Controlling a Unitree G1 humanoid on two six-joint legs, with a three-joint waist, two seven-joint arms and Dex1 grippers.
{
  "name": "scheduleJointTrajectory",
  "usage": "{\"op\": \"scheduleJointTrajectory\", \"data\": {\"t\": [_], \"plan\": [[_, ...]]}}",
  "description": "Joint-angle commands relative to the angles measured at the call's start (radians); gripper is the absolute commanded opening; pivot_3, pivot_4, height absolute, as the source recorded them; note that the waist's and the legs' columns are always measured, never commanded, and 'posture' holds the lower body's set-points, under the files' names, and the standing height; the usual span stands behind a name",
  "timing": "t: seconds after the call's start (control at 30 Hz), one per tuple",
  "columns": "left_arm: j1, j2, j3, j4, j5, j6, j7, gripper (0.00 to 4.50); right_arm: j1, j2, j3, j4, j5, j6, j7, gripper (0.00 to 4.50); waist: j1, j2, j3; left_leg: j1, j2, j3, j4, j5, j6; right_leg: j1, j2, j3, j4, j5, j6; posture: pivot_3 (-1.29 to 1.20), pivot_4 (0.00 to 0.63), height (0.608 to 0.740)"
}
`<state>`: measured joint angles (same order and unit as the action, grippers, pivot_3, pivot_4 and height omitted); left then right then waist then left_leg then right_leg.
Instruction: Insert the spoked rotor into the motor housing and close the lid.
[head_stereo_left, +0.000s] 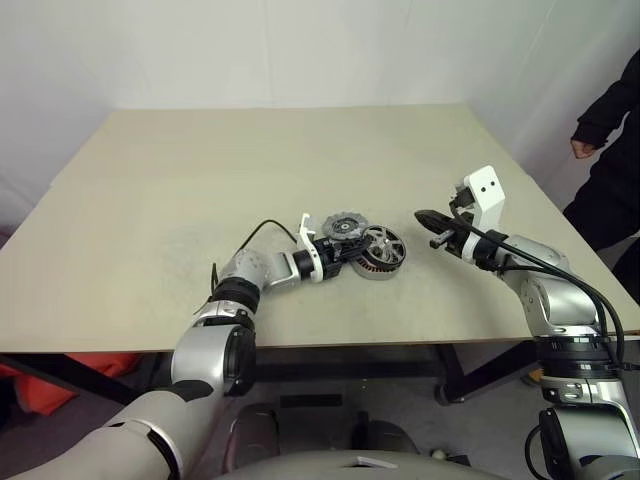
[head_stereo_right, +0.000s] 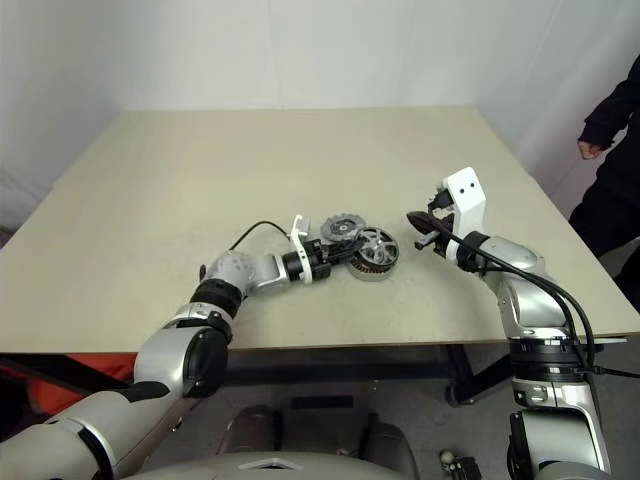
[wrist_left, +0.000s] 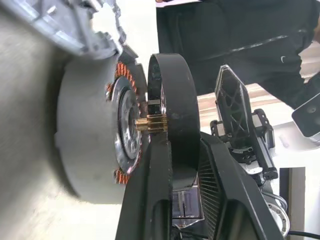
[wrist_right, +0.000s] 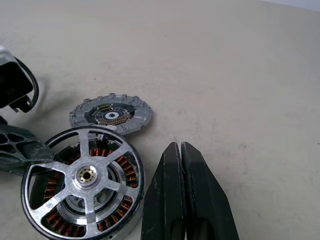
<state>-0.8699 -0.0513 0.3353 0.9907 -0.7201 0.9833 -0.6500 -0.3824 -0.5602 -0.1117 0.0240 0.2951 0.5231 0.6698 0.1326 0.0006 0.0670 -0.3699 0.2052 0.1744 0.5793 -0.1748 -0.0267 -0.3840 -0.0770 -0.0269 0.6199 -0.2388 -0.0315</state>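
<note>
Left claw (head_stereo_left: 345, 258) low over the tabletop (head_stereo_left: 150, 190), reaching in level from my left. Its fingers are clenched on the rim of the spoked rotor (wrist_right: 85, 175), one finger above, one beneath as far as I can tell. An edge grip leaves the hub free, so I can steer the wheel onto the centre.

Rotor sits over the motor housing (head_stereo_left: 378, 262), near mid-tabletop. From the right wrist, copper windings show between the spokes and the hub lines up with the housing centre. From the left wrist, the rotor stands on edge in that view, with a short brass shaft bridging a gap to the windings. My judgement: aligned but not fully seated. Rotor's axis runs along the housing's axis; its flat face is tilted slightly off the tabletop, hub side up. No long axis to speak of on a round wheel.

Lid (wrist_right: 111, 114) lies flat just beside the housing on the far side, notched edge clear, untouched.

Right claw (head_stereo_right: 425, 232) pressed shut, empty, hovering well apart from the parts, likely held clear for the lid.
</note>
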Motion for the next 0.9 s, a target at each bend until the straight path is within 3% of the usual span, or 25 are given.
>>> {"op": "scheduleJointTrajectory", "data": {"t": [0.03,0.23,0.43,0.9], "plan": [[-0.043,-0.005,0.015,0.026,0.01,-0.027,-0.025,0.4,-0.011,-0.004,-0.005,-0.041,0.001,-0.024,-0.005,0.0,0.0,0.0,0.0,0.0,0.0,0.0,0.0,0.0,0.0,0.0,0.0,0.0,0.0,0.0,0.0,0.0,0.0,0.74],[-0.048,-0.005,0.0,0.038,0.046,-0.043,-0.049,0.4,-0.012,-0.006,-0.005,-0.036,-0.003,-0.03,-0.006,0.0,0.002,0.0,0.0,0.0,0.0,0.0,0.0,0.0,0.0,0.0,-0.001,0.0,0.0,0.0,0.0,0.0,0.0,0.74],[-0.047,0.0,0.001,0.035,0.062,-0.035,-0.069,2.37,-0.013,0.002,0.006,-0.029,-0.009,-0.041,-0.009,0.0,0.003,0.0,0.0,0.0,0.0,0.0,0.0,0.0,0.0,0.0,-0.003,0.0,0.0,0.0,0.001,0.0,0.0,0.74],[0.013,0.104,0.018,-0.134,0.037,0.033,-0.09,2.37,-0.03,0.009,0.021,-0.007,-0.01,-0.067,0.015,0.0,-0.005,0.0,0.0,0.0,0.0,0.0,-0.001,0.0,0.001,0.0,-0.002,0.0,0.0,0.0,0.001,0.0,0.0,0.74]]}}
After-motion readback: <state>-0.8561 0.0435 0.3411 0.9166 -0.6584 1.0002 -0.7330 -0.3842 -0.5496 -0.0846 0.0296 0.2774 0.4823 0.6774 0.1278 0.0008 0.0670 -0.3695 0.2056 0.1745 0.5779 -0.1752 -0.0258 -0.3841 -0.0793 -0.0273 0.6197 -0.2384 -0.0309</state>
